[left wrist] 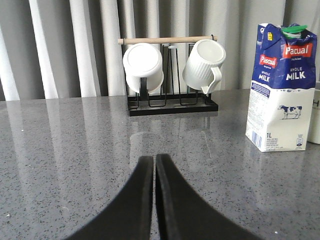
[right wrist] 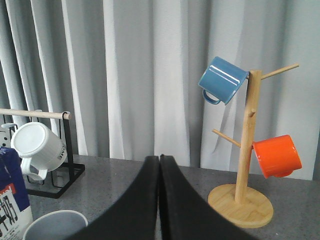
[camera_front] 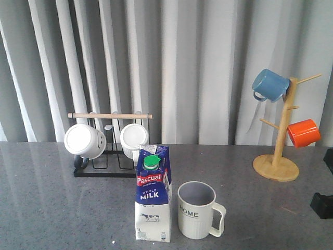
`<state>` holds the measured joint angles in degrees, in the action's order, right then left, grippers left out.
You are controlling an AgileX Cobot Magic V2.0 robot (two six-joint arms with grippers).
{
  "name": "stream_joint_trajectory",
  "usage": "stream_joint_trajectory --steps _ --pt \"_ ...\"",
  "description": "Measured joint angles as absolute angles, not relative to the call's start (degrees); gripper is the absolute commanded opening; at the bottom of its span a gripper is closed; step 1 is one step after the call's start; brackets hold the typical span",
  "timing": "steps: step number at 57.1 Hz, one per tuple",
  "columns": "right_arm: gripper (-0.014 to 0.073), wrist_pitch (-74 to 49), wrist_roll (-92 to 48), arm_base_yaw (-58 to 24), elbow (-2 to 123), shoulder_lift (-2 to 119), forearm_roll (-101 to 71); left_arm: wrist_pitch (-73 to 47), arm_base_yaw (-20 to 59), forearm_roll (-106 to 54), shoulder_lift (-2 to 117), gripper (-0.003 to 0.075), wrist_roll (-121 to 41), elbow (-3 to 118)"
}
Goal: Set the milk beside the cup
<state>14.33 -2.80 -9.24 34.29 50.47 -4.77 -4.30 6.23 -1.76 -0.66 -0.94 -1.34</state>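
From the front, the milk [camera_front: 153, 194] stands upright on the grey table [camera_front: 52, 203], near its front edge. The cup [camera_front: 196, 210] stands just to the right of it, with a narrow gap between them and its handle turned to the right. Behind the carton a black rack [camera_front: 106, 156] with a wooden bar holds two white mugs [camera_front: 85, 141] on their sides. Far right, a wooden mug tree [camera_front: 281, 140] carries a blue mug [camera_front: 270, 85] and an orange mug [camera_front: 304, 133]. Neither arm shows clearly here.

In the left wrist view, the left gripper [left wrist: 154, 162] has its two black fingers pressed together with nothing between them, low over bare table. The milk [left wrist: 280, 90] stands well apart from it, beside the rack [left wrist: 172, 102].

In the right wrist view, the right gripper [right wrist: 159, 162] is likewise closed tight and empty. The cup's rim [right wrist: 55, 225] and an edge of the milk [right wrist: 12, 195] show at one side, and the mug tree [right wrist: 245, 150] at the other.
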Motion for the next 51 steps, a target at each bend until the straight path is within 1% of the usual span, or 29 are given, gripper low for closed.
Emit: stream_joint_trajectory --steps 28,33,41,51 --pt "-0.0008 14.33 -2.8 -9.24 34.23 50.47 -4.77 -4.3 6.23 -1.76 -0.66 -0.0006 -0.94 -1.34" --pt "-0.0008 14.32 -2.8 -9.24 32.85 49.04 -4.69 -4.3 6.23 -1.76 -0.66 -0.0006 -0.94 -1.34" --pt "-0.0008 14.38 -5.06 -9.24 25.95 40.26 -3.34 -4.26 6.23 -1.76 -0.66 -0.0006 -0.94 -1.34" --pt "-0.0008 12.92 -8.35 -9.24 12.7 26.05 -1.58 -4.09 6.23 -1.76 -0.66 -0.0006 -0.94 -1.34"
